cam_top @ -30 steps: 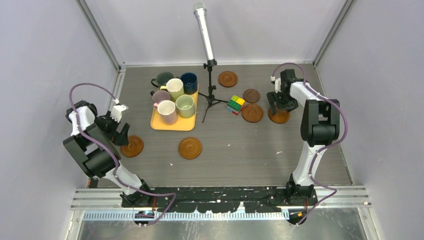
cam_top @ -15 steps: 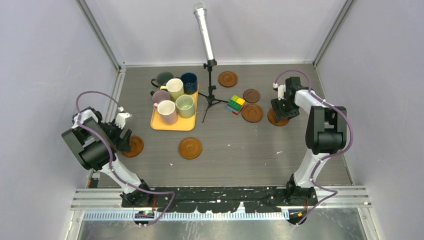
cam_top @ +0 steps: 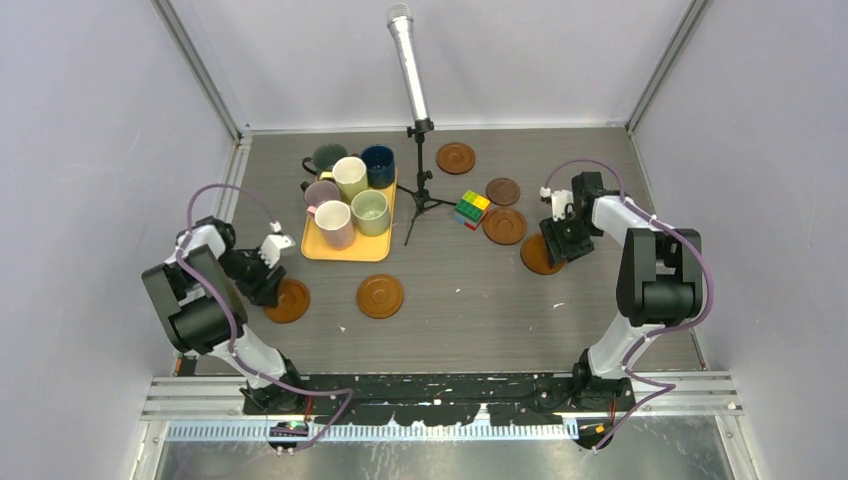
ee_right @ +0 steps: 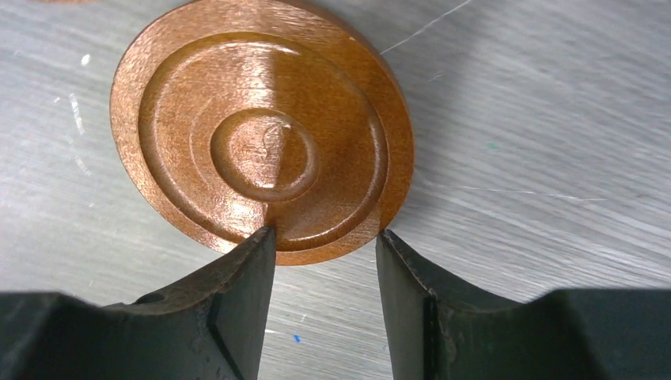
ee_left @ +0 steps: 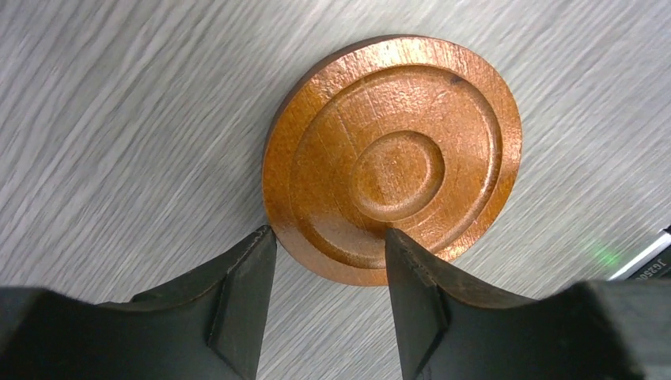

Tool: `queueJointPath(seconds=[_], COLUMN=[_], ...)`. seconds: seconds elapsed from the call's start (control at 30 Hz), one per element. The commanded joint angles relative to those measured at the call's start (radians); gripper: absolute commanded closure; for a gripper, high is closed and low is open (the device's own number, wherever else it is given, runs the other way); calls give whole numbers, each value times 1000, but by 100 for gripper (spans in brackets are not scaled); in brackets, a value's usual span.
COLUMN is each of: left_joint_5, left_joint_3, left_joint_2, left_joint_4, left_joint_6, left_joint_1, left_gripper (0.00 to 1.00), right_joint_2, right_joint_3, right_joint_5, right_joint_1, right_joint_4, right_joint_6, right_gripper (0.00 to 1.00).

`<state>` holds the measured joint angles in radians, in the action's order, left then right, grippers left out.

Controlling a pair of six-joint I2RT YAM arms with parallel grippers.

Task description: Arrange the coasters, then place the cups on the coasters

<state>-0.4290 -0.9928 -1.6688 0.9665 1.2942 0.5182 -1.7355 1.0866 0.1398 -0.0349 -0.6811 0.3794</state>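
The left coaster (ee_left: 392,158) lies flat on the table (cam_top: 460,310) near the left arm, in front of the tray (cam_top: 345,248). The right coaster (ee_right: 261,134) lies on the table's right side, just nearer than two other coasters (cam_top: 505,226). Both are turned wooden discs with a raised rim, a ring groove and a central dimple. They look stiff, light and hard to break. The glossy finish probably makes them slick, and they sit too low to get under. The rim seems the best place to take hold, with one finger in the groove and one outside the edge. The left pincer (ee_left: 328,236) is narrowed onto its coaster's near rim in this way, and the right pincer (ee_right: 326,233) straddles its own rim likewise. The cups (cam_top: 350,195) stand clustered on the tray, well apart from both. Neither coaster bears a brand or stamp. A black part beside a white strip (ee_left: 650,260) at the edge of the left wrist view carries small print, too cropped to read.
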Motion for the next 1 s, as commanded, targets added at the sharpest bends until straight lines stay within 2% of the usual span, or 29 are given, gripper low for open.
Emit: queueJointPath(seconds=[0.0, 0.1, 0.23, 0.47, 0.97], left_joint_5=[-9, -10, -2, 22, -12], left_joint_3=[71, 100, 133, 91, -60], left_joint_2=[56, 95, 135, 86, 8], left_joint_4=[-16, -40, -82, -122, -36], left_joint_6=[-38, -82, -143, -229, -110], left_joint_1=[-84, -147, -217, -228, 1], left_gripper=[46, 46, 46, 48, 47], right_joint_2=[16, 24, 37, 18, -169], right_joint_3=[-51, -64, -86, -88, 105], right_joint_5=[115, 137, 133, 121, 72], right_joint_1=[17, 35, 126, 277, 578], right_joint_4=[-97, -104, -100, -72, -38], right_joint_6=[46, 67, 84, 52, -86], right_gripper=[47, 50, 51, 54, 62])
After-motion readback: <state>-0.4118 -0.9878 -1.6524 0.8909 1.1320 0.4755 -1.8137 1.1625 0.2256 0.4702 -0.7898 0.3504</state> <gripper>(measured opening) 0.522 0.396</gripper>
